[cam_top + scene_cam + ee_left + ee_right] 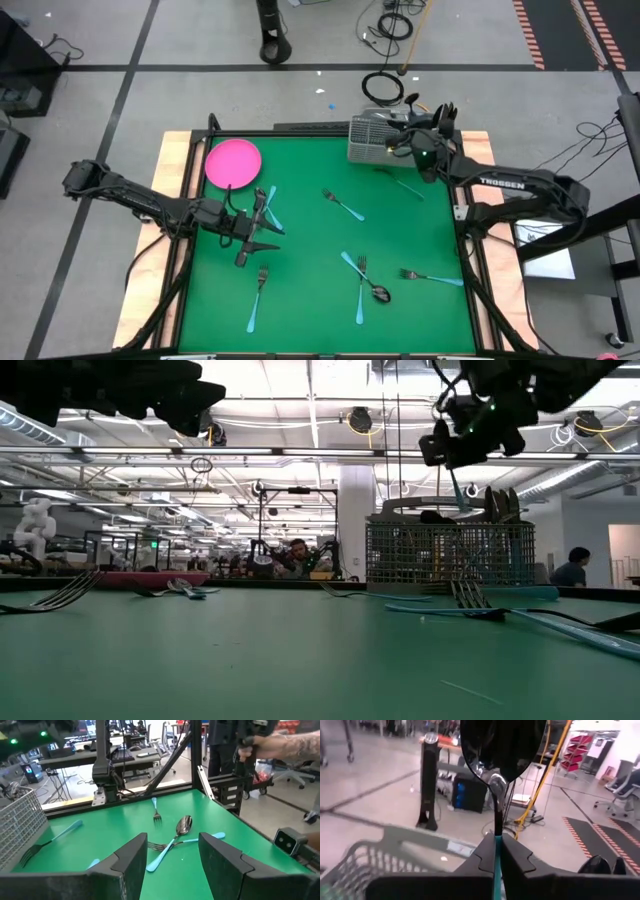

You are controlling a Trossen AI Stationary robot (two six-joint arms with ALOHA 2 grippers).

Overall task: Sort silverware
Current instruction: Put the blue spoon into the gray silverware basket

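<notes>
Silverware lies scattered on the green table mat [310, 250]: blue-handled forks [256, 298] and a dark metal spoon [380, 293] near the front edge. Above the silver wire-mesh caddy [372, 140] at the far edge, the right gripper [498, 851] is clenched on a blue-handled spoon [496, 795], bowl pointing up. Beside the round pink plate [233, 162], the left gripper [255, 240] hovers with fingers spread, holding nothing.

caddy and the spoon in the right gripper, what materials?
Caddy: looks like silver wire mesh, metal, see-through grid walls. Spoon clamped in the right gripper: shiny, mirror-like bowl and neck suggest polished metal; the light-blue handle looks like matte plastic, though that is less certain.
</notes>
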